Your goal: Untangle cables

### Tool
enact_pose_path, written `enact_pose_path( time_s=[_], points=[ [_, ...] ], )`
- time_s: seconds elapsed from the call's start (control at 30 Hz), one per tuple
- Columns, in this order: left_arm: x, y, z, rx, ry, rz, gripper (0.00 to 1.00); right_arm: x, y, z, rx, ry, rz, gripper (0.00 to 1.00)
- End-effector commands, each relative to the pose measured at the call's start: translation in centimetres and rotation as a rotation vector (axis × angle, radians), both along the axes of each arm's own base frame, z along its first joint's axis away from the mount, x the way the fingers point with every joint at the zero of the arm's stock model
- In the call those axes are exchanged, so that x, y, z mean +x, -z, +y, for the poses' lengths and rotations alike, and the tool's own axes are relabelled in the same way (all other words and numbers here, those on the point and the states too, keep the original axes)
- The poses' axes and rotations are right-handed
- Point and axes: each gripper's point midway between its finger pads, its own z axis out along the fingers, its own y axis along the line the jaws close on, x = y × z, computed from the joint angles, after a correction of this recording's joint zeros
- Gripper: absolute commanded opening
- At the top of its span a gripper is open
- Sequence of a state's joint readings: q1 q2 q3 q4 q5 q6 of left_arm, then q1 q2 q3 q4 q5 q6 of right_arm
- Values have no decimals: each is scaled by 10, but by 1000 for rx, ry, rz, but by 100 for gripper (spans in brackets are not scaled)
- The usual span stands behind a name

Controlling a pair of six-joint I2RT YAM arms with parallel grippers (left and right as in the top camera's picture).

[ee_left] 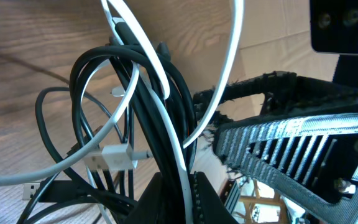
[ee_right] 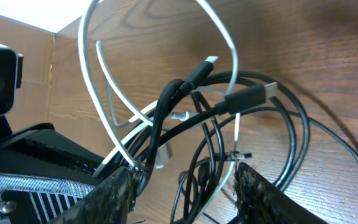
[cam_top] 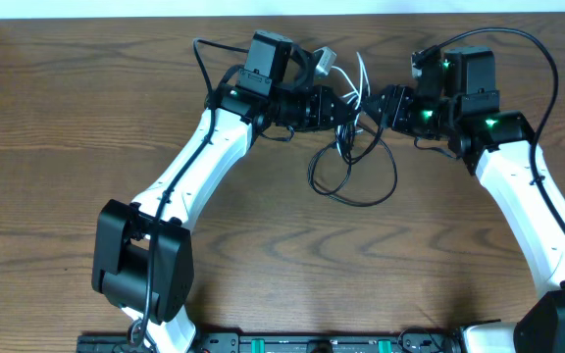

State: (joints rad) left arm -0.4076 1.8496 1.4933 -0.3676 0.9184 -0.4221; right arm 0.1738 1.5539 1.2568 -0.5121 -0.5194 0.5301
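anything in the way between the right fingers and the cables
Nothing visible. The thin black cable and thin white cable loop through the gap between the open fingers of the right gripper, with no other object between.

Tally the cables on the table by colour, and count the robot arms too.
Black cables: at least 2
White cable: 1
Robot arms: 2
Total: at least 5
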Motion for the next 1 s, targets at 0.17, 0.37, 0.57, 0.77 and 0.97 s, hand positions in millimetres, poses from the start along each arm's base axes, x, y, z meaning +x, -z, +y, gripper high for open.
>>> enact_pose_path(
  time_s=[0.17,0.37,0.57,0.77,0.97],
  points=[
    [1,-11,-2,-11,9,-33,7,7,16,5,-2,18,41,52],
    [-7,-9,-12,2,35,-54,7,13,20,16,7,2,26,52],
    [-9,-9,-16,6,41,-55,8,15,24,15,-5,10,27,49],
    [-11,-9,-17,-1,50,-50,8,18,39,28,8,-25,50,47],
    [-13,-7,-15,8,50,-32,8,26,27,36,62,-47,0,47]
  ],
)
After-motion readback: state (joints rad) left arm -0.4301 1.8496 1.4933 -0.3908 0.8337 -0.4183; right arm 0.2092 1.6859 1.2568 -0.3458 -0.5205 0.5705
